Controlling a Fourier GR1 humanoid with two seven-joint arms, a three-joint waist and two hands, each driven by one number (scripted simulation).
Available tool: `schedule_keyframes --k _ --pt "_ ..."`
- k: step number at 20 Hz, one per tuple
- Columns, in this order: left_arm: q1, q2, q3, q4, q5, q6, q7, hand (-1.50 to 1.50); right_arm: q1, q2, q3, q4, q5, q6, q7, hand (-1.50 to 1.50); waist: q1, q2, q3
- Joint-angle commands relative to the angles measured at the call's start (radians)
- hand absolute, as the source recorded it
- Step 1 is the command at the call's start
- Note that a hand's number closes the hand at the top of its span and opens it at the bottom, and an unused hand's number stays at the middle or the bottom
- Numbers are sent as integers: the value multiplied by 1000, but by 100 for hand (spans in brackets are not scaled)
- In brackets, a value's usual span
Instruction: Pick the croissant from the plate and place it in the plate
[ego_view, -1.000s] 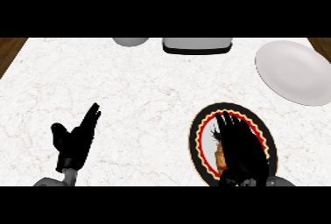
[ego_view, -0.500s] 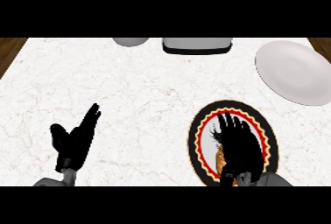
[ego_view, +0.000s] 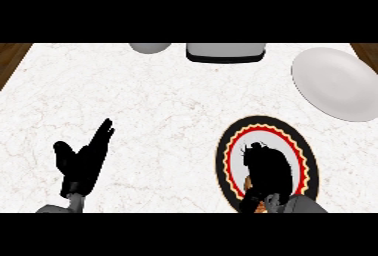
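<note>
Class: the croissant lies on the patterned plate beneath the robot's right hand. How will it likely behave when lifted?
The croissant, only a brown sliver under the right hand, is probably light. Curled fingers could crush or flake it. The patterned plate looks shallow, so the croissant might slide off if nudged.

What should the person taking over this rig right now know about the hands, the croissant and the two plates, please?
Right hand: over the patterned plate at the near right, covering the croissant; only a brown sliver shows at its near left edge. Fingers appear curled over it, but a lift is not evident.
Left hand: open, resting at the near left, holding nothing.
White plate: far right of the counter, nothing on it.
Done: the right hand has reached the croissant.
Left: lift it, carry it to the white plate, release.
</note>
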Motion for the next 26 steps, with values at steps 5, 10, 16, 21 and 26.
schedule_keyframes --k 5,10,16,21,26 --pt "-6 -13 -1 -25 -24 22 103 0 40 16 40 67 125 31 15 150 -1 12 -3" --pt "62 -55 -21 17 -32 -18 -1 0 -101 104 -66 90 206 -81 -5 150 10 14 -3" --pt "5 -29 -31 -17 -45 -27 41 0 -330 234 -369 260 280 -372 100 150 63 40 0" --pt "-16 -23 -19 -25 -17 -46 87 0 -503 247 -443 398 482 -539 146 150 70 37 -3" --pt "-9 -10 -2 -11 -21 -53 69 0 -555 269 -573 484 599 -752 183 150 59 38 -2"
